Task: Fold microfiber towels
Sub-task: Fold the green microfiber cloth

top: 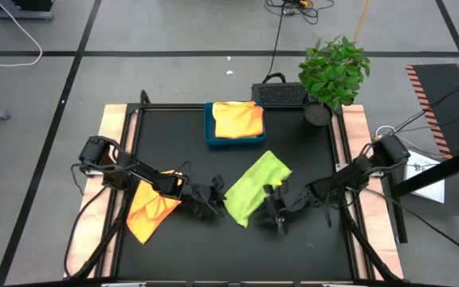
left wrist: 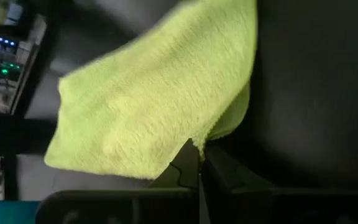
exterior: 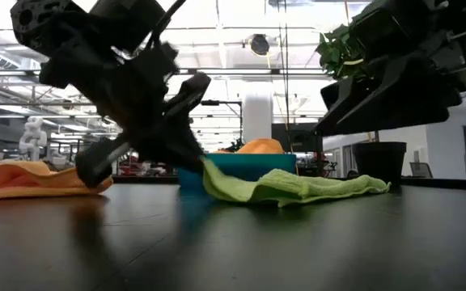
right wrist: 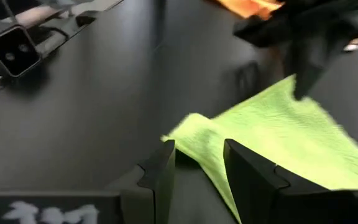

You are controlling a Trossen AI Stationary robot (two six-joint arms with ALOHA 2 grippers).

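The black table point(top: 174, 143) is spread with a lime green towel point(top: 255, 186) at its middle. Its left edge is pinched in the closed left gripper point(top: 212, 196). The right gripper point(right wrist: 197, 165) is held open over the towel's near corner, nothing gripped.

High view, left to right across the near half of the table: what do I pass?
Orange towel → left gripper, shut on the green towel's edge → green towel → right gripper, open over that towel's near corner.
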